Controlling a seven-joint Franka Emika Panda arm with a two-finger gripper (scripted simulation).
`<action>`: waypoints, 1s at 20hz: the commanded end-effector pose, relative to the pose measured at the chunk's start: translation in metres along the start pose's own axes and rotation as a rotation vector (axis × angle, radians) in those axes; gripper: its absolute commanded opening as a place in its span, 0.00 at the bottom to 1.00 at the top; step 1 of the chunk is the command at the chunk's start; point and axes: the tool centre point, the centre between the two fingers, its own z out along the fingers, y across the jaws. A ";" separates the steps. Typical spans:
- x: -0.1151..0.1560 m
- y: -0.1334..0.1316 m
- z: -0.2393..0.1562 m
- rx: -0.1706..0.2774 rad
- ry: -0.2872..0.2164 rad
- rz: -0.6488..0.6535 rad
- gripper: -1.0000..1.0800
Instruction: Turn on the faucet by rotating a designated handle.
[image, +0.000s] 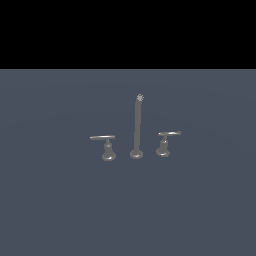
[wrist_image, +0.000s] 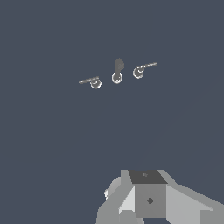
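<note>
The handle (image: 165, 141) stands on the counter (image: 55, 200) at the exterior view's right of the faucet (image: 136, 131). Its bar lies roughly level, its long axis crosswise, the free end pointing to the exterior view's right, away from the upright spout (image: 137, 125). The twin lever (image: 106, 145) sits on the spout's other side, its thinner bar reaching the opposite way. In the wrist view the handle (wrist_image: 141, 71) is well apart from the blocky grey shape at the frame's edge, probably the gripper (wrist_image: 148, 194). I cannot tell whether its jaws are apart or together.
</note>
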 end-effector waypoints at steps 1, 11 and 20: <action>0.013 0.002 0.006 0.000 0.001 0.045 0.00; 0.089 0.017 0.050 0.002 0.011 0.315 0.00; 0.155 0.038 0.111 0.004 0.021 0.584 0.00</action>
